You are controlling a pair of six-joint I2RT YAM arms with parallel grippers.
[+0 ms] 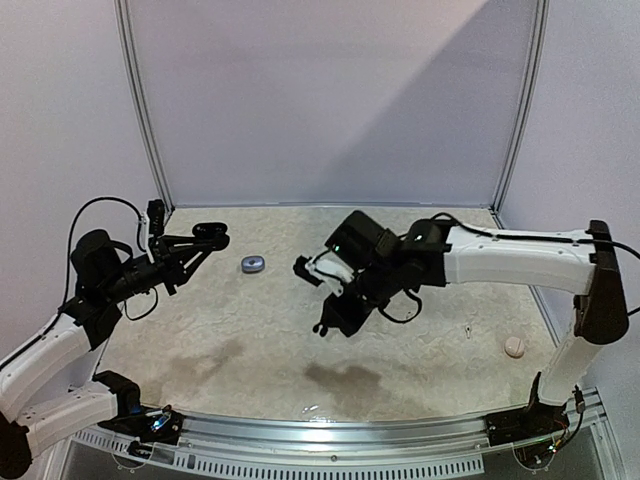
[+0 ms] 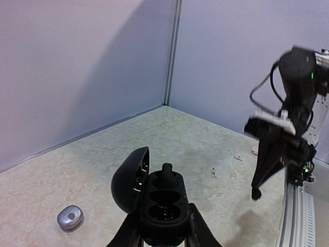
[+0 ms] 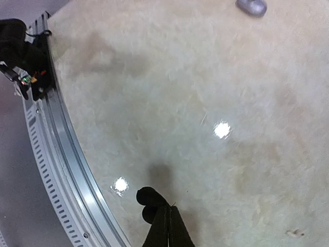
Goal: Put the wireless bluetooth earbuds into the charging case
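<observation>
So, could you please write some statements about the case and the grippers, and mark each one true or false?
1. The left gripper holds the black charging case with its lid open. True.
2. The right gripper has its fingers spread wide. False: they are shut together.
3. A small grey object lies on the table. True.
4. Both slots of the case are empty. False: a black earbud sits in the far slot.
</observation>
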